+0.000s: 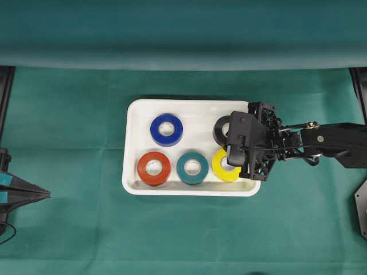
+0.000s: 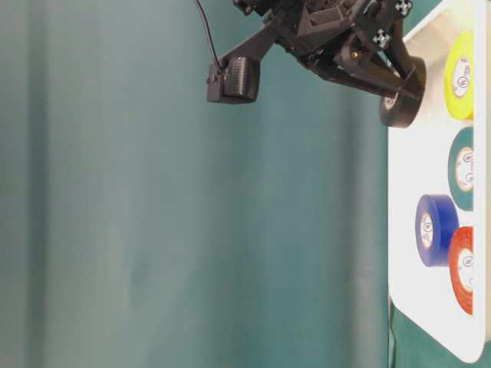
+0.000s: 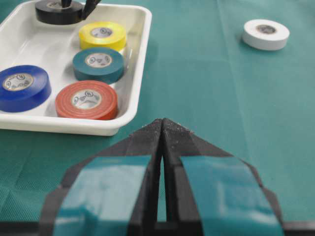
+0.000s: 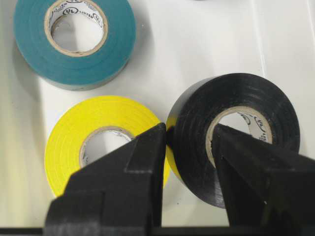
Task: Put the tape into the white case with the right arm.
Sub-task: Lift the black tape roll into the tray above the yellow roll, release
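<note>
Only the left wrist view shows a white tape roll [image 3: 266, 34] lying on the green counter [image 3: 206, 98], well apart from the white case [image 1: 137, 120]. Inside the case lie blue [image 1: 166, 129], red [image 1: 153, 168], teal [image 1: 192, 167] and yellow [image 1: 225, 166] rolls. The right claw [image 4: 189, 142] is clenched on a black tape roll [image 4: 236, 132] above the case, beside the yellow roll. The left claw [image 3: 162, 129] is clenched empty, away from the case.

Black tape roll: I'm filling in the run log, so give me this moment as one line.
right gripper: shut on black tape roll | over white case | left gripper: shut, idle | white tape roll: outside case
</note>
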Controlling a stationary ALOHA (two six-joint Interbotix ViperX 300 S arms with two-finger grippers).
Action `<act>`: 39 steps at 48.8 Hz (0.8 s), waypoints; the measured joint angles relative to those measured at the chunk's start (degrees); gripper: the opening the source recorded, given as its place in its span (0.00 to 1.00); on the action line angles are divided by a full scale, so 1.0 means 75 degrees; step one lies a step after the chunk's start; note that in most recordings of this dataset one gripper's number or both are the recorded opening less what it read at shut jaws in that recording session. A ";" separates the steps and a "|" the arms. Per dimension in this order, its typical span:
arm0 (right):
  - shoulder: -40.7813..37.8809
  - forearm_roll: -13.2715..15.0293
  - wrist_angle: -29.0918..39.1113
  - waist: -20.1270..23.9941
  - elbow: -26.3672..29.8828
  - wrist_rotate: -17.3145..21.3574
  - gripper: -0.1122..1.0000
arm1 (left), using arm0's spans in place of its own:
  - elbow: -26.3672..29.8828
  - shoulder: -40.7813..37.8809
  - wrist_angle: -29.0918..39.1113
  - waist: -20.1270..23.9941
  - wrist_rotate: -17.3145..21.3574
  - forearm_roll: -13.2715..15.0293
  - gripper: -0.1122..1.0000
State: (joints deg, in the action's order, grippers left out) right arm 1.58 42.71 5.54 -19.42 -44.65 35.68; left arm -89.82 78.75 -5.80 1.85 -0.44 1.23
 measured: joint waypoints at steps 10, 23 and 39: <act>0.0000 0.0023 0.0012 -0.0012 -0.0012 0.0000 0.12 | 0.0000 0.0000 0.0000 0.0000 0.0000 0.0000 0.10; 0.0000 0.0023 0.0023 -0.0023 -0.0012 0.0000 0.12 | 0.0000 0.0000 0.0000 0.0000 0.0000 0.0000 0.10; 0.0000 0.0035 0.0059 -0.0047 -0.0023 0.0012 0.73 | 0.0000 0.0000 0.0000 0.0000 0.0000 0.0000 0.10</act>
State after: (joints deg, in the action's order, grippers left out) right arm 1.58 42.98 5.98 -19.78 -44.82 35.77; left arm -89.82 78.75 -5.80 1.85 -0.44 1.23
